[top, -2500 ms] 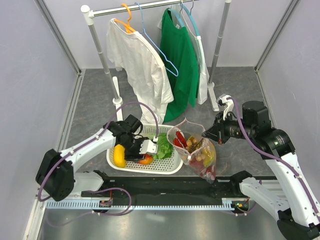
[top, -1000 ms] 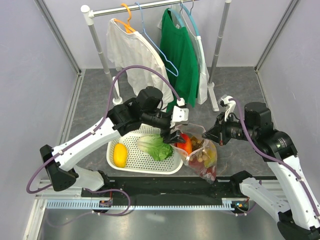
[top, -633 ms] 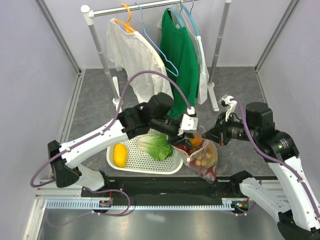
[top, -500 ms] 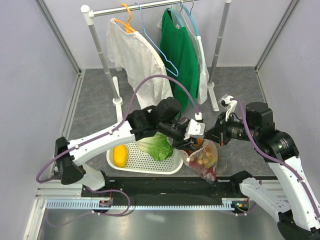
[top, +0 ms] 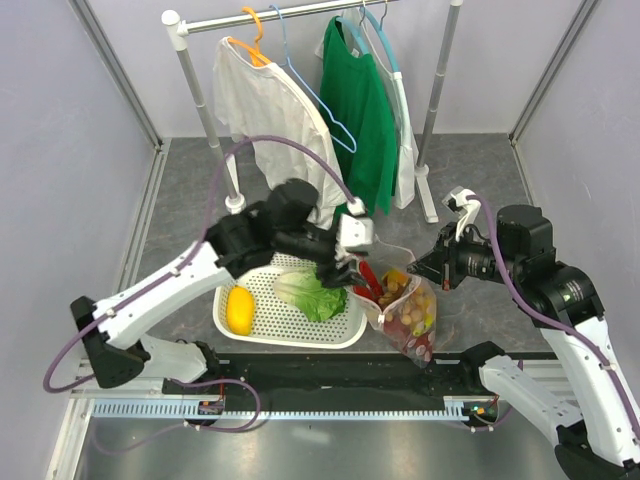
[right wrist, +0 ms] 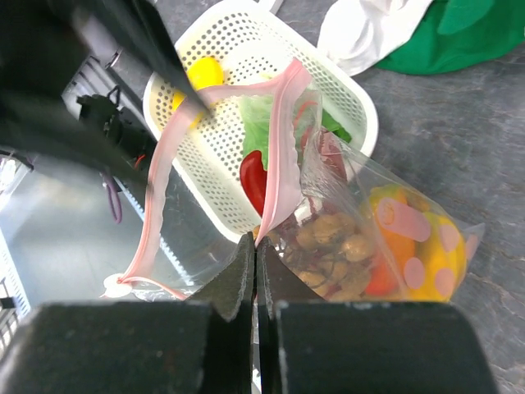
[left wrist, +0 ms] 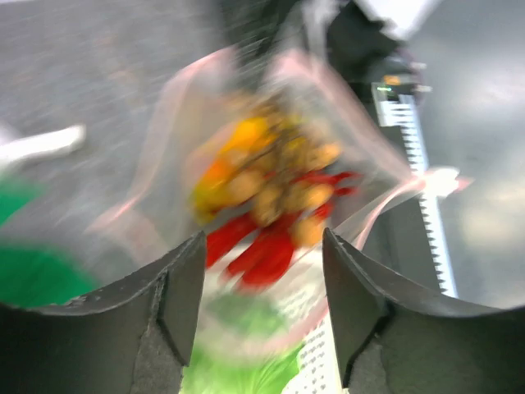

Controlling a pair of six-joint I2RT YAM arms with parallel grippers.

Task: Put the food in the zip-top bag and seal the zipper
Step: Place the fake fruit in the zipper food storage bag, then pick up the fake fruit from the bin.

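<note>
lettuce (top: 312,296) lies in basket (top: 290,340); right hand (right wrist: 256,246) pinches zip-top bag (top: 412,312), left hand (left wrist: 261,246) gapes empty.

A white basket (top: 290,336) sits on a grey table (top: 190,200); behind, a rack (top: 205,110) holds a white shirt (top: 270,110) and green shirt (top: 360,110).

table (top: 190,200) is carrying: white perforated basket (top: 300,341) sitting by the near edge, left of centre; zip-top bag (top: 412,318) resting its bottom just beside the basket's right end | clothes rack (top: 432,190) standing toward the far edge; shirt hems (top: 345,232) trailing onto the grey surface
</note>
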